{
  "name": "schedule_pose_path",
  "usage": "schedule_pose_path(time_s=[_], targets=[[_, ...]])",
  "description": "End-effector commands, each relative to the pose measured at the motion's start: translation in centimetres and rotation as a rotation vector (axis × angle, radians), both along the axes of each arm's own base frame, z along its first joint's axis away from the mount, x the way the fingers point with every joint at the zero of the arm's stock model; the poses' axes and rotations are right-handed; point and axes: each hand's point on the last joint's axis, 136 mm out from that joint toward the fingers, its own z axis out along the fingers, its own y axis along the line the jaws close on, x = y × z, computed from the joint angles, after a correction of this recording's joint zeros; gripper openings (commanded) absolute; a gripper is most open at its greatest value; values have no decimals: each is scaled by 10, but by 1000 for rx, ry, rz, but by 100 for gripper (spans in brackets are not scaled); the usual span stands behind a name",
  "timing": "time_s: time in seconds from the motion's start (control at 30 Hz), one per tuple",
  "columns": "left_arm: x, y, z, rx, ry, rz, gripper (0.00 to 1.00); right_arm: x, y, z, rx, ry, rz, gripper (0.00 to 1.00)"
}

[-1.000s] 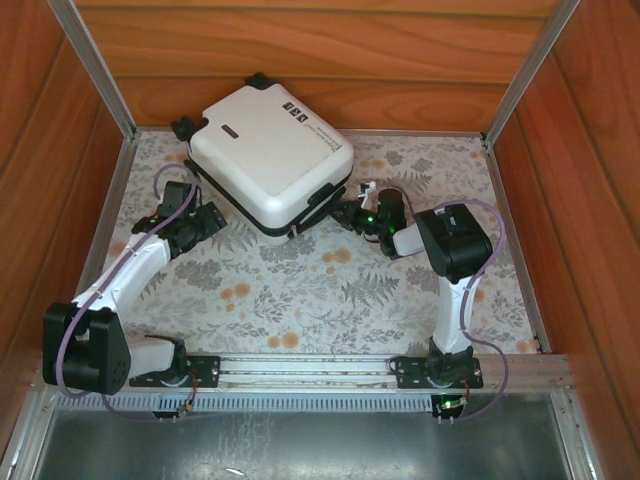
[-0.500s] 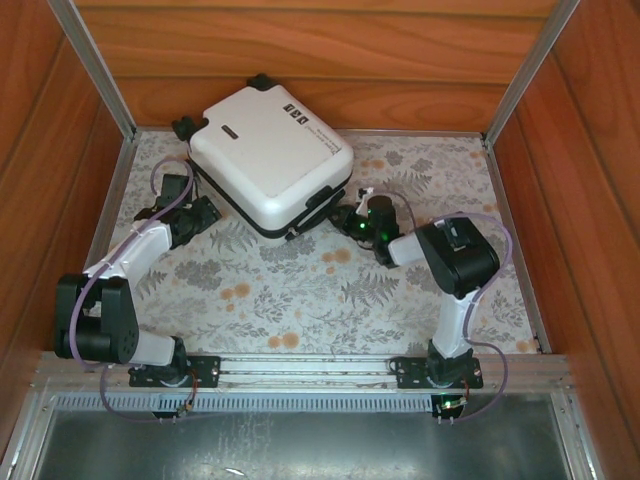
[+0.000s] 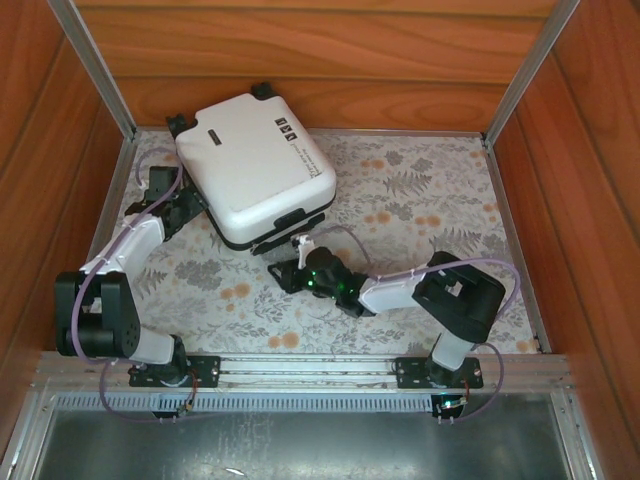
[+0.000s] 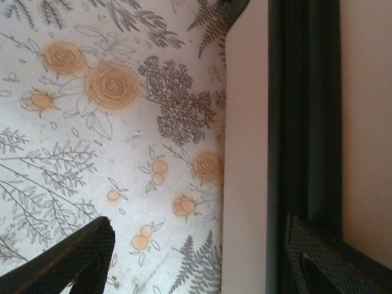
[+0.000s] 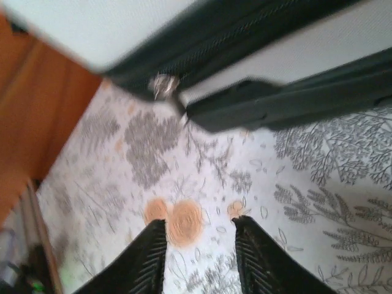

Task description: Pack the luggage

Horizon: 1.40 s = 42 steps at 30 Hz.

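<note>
Right claw (image 5: 199, 223) part open, holds nothing. Zip tab (image 5: 163, 84) just ahead; bad pinch could shove luggage (image 3: 255, 175) away.

White, perhaps cream, luggage (image 3: 255, 165); orange-and-grey floral tablecloth (image 3: 420, 200).

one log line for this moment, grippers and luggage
luggage: closed, flat on table | left gripper: open, at its side seam | right gripper: open, empty, short of zipper pull
</note>
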Motion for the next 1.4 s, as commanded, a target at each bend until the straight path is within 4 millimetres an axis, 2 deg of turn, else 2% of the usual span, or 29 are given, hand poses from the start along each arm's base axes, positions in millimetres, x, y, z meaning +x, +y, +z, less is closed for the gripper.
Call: schedule_pose_path(time_s=[0.0, 0.13, 0.2, 0.27, 0.33, 0.4, 0.5, 0.57, 0.6, 0.63, 0.73, 0.83, 0.9, 0.97, 1.1, 1.17, 1.23, 1.3, 1.37], targets=[[12, 13, 4, 11, -24, 14, 78, 5, -29, 6, -124, -103, -72, 46], [12, 29, -5, -10, -8, 70, 78, 21, -70, 46, -226, -213, -150, 45], [11, 39, -6, -16, -5, 110, 78, 41, -96, 72, -287, -211, -196, 36], [10, 50, -7, -25, -7, 155, 78, 66, -122, 102, -297, -214, -250, 21], [12, 61, -6, -32, -9, 188, 78, 95, -148, 122, -292, -183, -325, 15], [18, 67, -5, -45, -11, 199, 78, 126, -167, 136, -276, -153, -352, 14], [33, 64, -4, -78, -7, 173, 76, 178, -178, 138, -274, -71, -333, 13], [44, 55, -6, -125, -4, 135, 74, 210, -180, 134, -267, -9, -318, 12], [48, 50, -5, -146, -6, 115, 74, 220, -177, 135, -245, 8, -297, 11], [52, 44, -5, -163, -4, 92, 74, 235, -175, 123, -245, 40, -287, 11], [57, 29, -6, -180, -1, 43, 74, 261, -169, 119, -207, 66, -266, 15], [52, 9, -11, -189, 18, 13, 74, 275, -160, 113, -180, 97, -232, 16], [40, -4, -17, -200, 37, 15, 73, 277, -158, 110, -180, 112, -225, 16], [22, -21, -21, -213, 16, 23, 73, 272, -169, 107, -217, 126, -267, 18], [-14, -39, -12, -229, -98, 58, 73, 241, -192, 119, -224, 68, -346, 36], [-27, -39, 3, -210, -158, 63, 72, 210, -206, 126, -219, 19, -386, 44], [-37, -37, 21, -194, -204, 65, 72, 181, -209, 131, -202, -45, -379, 49], [-41, -38, 37, -189, -252, 45, 71, 148, -198, 126, -210, -103, -319, 51], [-45, -40, 53, -180, -283, 25, 71, 113, -166, 123, -237, -219, -197, 54]])
